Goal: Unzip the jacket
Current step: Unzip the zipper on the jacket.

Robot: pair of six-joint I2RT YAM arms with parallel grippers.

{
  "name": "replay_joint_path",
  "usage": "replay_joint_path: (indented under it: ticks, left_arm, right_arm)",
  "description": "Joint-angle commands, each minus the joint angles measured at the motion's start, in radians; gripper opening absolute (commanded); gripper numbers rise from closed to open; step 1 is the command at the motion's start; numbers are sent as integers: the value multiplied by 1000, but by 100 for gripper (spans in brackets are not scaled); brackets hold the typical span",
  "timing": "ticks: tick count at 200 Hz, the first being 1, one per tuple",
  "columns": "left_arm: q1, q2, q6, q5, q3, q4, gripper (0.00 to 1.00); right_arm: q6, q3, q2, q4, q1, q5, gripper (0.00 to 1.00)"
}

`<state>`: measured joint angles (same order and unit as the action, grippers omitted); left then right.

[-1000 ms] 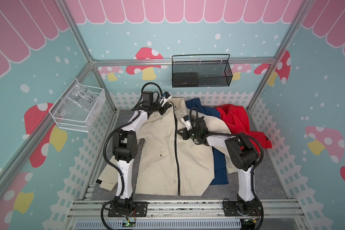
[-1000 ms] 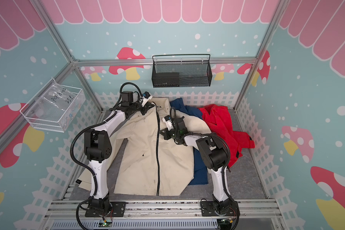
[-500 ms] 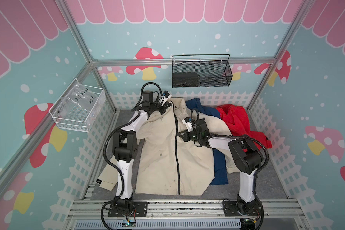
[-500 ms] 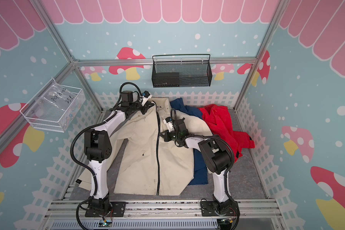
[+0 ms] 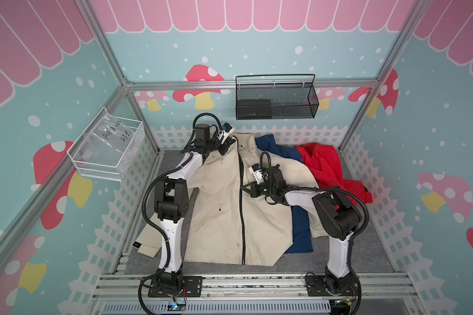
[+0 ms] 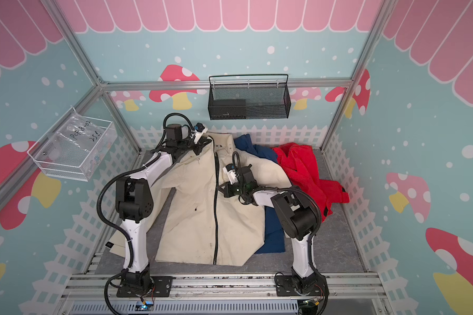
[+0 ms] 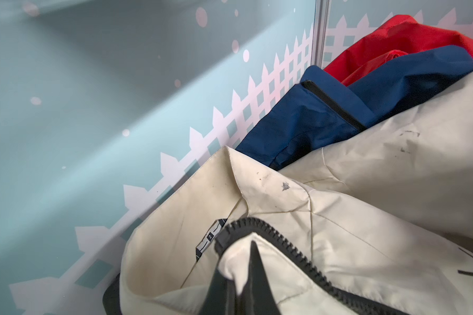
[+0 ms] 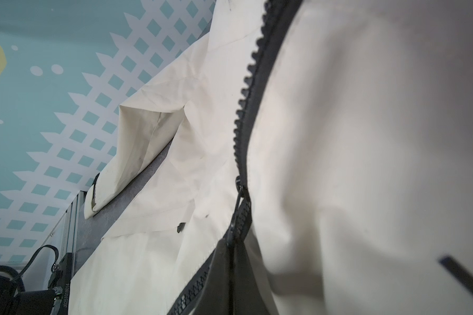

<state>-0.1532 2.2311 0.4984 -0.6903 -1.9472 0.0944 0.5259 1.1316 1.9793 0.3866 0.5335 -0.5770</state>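
A cream jacket (image 5: pixel 216 218) (image 6: pixel 186 218) lies flat on the grey floor, its black zipper (image 5: pixel 242 223) (image 6: pixel 215 223) running down the middle. At the collar near the back wall, my left gripper (image 5: pixel 231 141) (image 6: pixel 208 140) (image 7: pixel 239 272) is shut on a fold of cream collar fabric (image 7: pixel 231 268) beside the zipper teeth (image 7: pixel 284 245). My right gripper (image 5: pixel 243 188) (image 6: pixel 218 188) (image 8: pixel 232 242) is shut on the zipper pull (image 8: pixel 238 204), about a third of the way down. Beyond the slider the teeth (image 8: pixel 246 95) stand apart.
A blue garment (image 5: pixel 301 231) (image 7: pixel 311 114) lies partly under the cream jacket's right side, with a red garment (image 5: pixel 331 169) (image 7: pixel 393 35) to the right of it. A black mesh basket (image 5: pixel 276 101) hangs on the back wall and a clear bin (image 5: pixel 107 150) on the left wall.
My right gripper has slid a little way down the zipper towards the front, holding the pull. The left arm has stayed at the collar.
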Motion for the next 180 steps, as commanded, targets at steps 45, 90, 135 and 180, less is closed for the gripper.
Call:
replay_joint_path:
  ticks: [45, 90, 135, 180]
  left_arm:
    - [4, -44, -149, 107, 23, -191, 0]
    - [4, -45, -156, 108, 22, -193, 0]
    - [4, -52, -161, 154, 41, -223, 0]
    - [4, -62, -173, 146, 76, -270, 0]
  right_arm:
    - [29, -72, -53, -51, 29, -34, 0]
    - [48, -82, -66, -51, 39, -38, 0]
    - [65, -106, -73, -49, 58, -37, 0]
    - [74, -122, -106, -45, 65, -35, 0]
